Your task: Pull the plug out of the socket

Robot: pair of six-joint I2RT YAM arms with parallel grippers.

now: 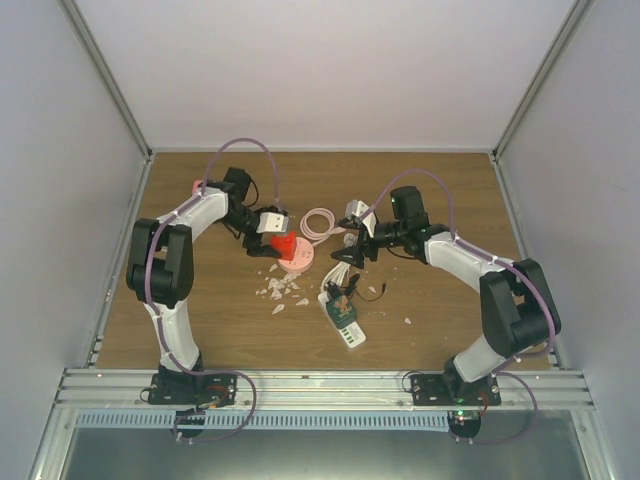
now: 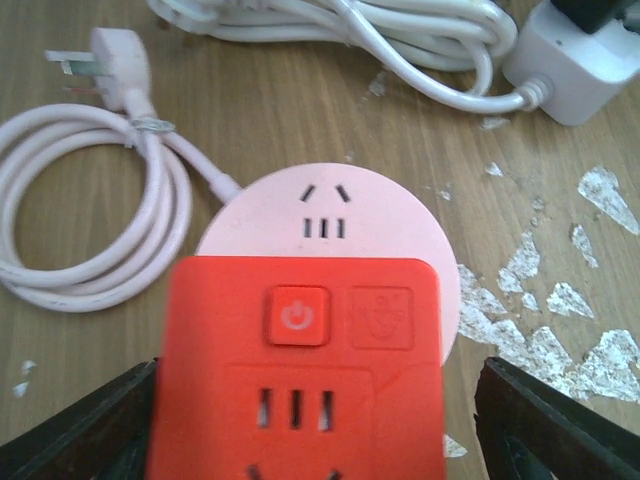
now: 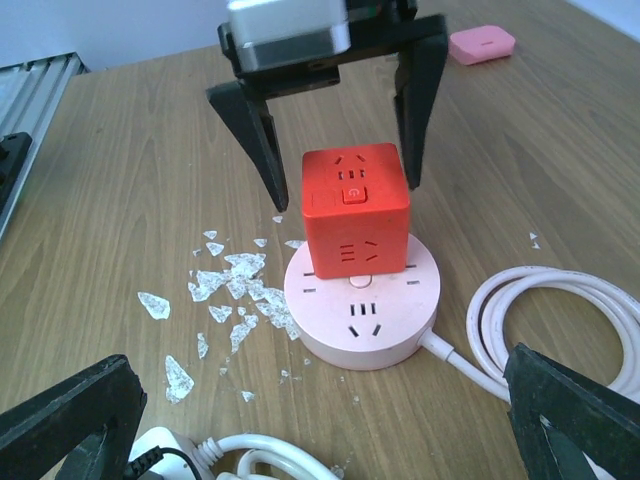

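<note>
Basically undone: red plug [image 3: 355,215] sits in pink socket [image 3: 365,310], my left end effector [image 3: 346,192] open astride it, right end effector [image 3: 322,415] open

Robotics lab, test cell type. Wooden tabletop [image 1: 200,330] is closed at left, right and far edges by plain white wall panels [image 1: 300,70] held in aluminium frame posts [image 1: 108,85]. Along near edge runs slotted aluminium rail [image 1: 320,385]. Left arm [image 1: 160,262] and right arm [image 1: 515,310] bolted there, purple cables [image 1: 245,142] looping along both.
</note>
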